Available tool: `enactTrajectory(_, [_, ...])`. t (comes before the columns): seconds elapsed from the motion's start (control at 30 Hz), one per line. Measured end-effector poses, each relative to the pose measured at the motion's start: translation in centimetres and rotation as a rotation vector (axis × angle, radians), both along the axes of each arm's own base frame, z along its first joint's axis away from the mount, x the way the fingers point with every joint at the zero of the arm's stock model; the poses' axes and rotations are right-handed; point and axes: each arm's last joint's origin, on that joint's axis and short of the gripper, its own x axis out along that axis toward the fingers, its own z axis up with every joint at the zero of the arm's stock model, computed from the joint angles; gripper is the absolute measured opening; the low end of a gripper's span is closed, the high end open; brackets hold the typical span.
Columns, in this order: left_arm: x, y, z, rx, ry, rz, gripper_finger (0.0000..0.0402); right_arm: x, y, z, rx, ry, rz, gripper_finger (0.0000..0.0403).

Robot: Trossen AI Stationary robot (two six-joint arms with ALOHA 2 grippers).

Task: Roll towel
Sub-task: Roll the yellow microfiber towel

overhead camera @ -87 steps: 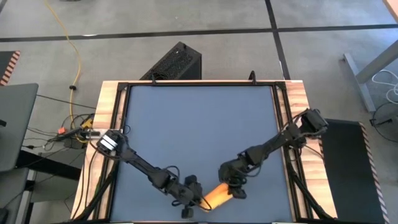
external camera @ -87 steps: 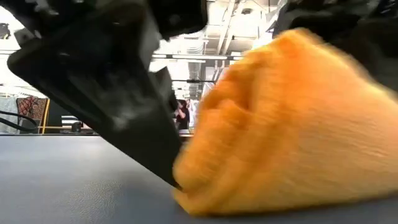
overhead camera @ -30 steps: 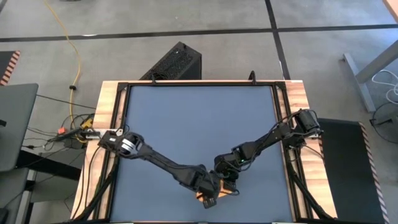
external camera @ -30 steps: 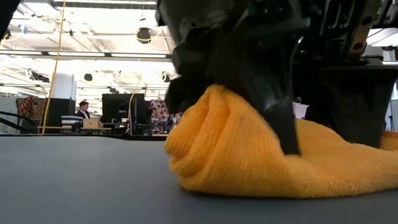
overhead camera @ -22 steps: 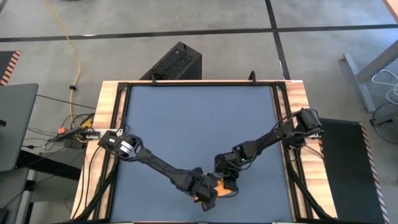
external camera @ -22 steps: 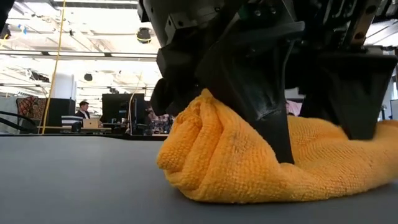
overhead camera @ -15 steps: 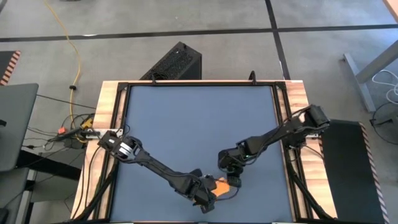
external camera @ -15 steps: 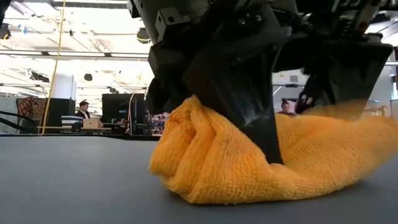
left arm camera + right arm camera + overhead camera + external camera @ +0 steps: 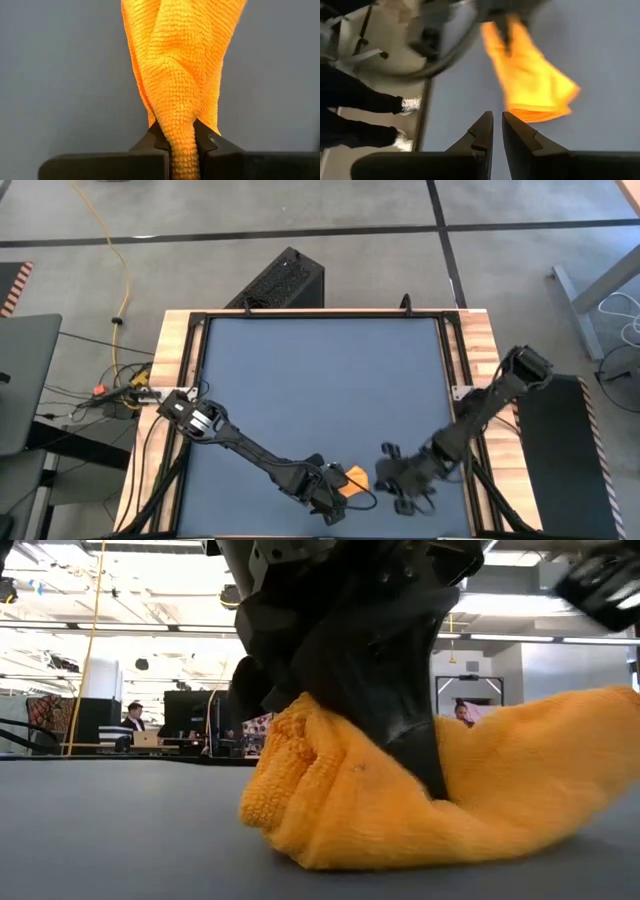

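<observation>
The yellow-orange towel (image 9: 353, 478) lies bunched in a loose lump near the table's near edge. Its underside (image 9: 400, 845) rests on the tabletop, and one end (image 9: 600, 735) stands a little raised. My left gripper (image 9: 328, 488) is shut on the towel's left part; the towel stretches away from it in the left wrist view (image 9: 180, 60). My right gripper (image 9: 395, 475) hovers to the right of the towel, apart from it, its fingers (image 9: 497, 125) close together and empty. The towel shows beyond them (image 9: 530, 85). My left gripper pinches a bunched ridge of the towel (image 9: 182, 142) between its two fingers, several layers gathered together. The fingers (image 9: 405, 730) come down on it from above, slanting from the table's left. The towel lies on the table below the hold, slack and crumpled.
The dark blue-grey tabletop (image 9: 320, 380) stretches bare behind the towel, inside a wooden frame (image 9: 175, 380). The near edge lies close to both grippers. A person's legs and shoes (image 9: 380, 105) stand beside the table in the right wrist view. People sit far off in the room (image 9: 135, 720).
My right gripper has come off the towel and risen. My left gripper has kept its hold and drawn the towel a little away from the near edge. The towel's right end, freed, now stands up higher.
</observation>
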Motion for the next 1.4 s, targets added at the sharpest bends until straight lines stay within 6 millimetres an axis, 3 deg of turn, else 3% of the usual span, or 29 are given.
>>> enactTrajectory(0.1, [0.2,-0.5,-0.3,-0.076,-0.039,-0.047,0.0003,-1.3,1.9,-0.7,-0.066,-0.050,0.008,0.0068])
enactTrajectory(0.2, [0.0,-0.7,-1.9,-0.206,-0.119,-0.038,0.0002,-2.1,3.1,-1.6,-0.101,-0.067,-0.011,0.0068])
enactTrajectory(0.37, [-2.2,-0.1,-4.3,-0.434,-0.330,0.076,0.0001,-2.2,3.7,-2.9,-0.044,-0.012,-0.099,0.0068])
enactTrajectory(0.47, [-3.9,0.8,-4.3,-0.515,-0.434,0.168,0.0001,-2.1,3.9,-3.5,-0.022,0.011,-0.133,0.0068])
enactTrajectory(0.67, [-8.1,3.2,-1.6,-0.497,-0.432,0.264,0.0000,-2.0,3.9,-3.6,-0.010,0.015,-0.144,0.0068])
enactTrajectory(0.83, [-12.1,5.8,3.2,-0.432,-0.403,0.372,0.0000,-1.6,3.7,-3.4,0.000,0.001,-0.152,0.0068])
enactTrajectory(1.0, [-15.0,8.1,6.2,-0.361,-0.424,0.460,0.0000,0.4,3.4,-2.4,0.025,-0.129,-0.107,0.0068])
enactTrajectory(1.17, [-18.1,10.4,7.6,-0.222,-0.287,0.521,0.0000,1.9,1.9,-2.5,0.043,-0.119,-0.185,0.0068])
enactTrajectory(1.4, [-24.8,12.7,11.3,-0.167,-0.188,0.582,0.0000,2.3,1.6,-2.5,0.085,-0.095,-0.189,0.0068])
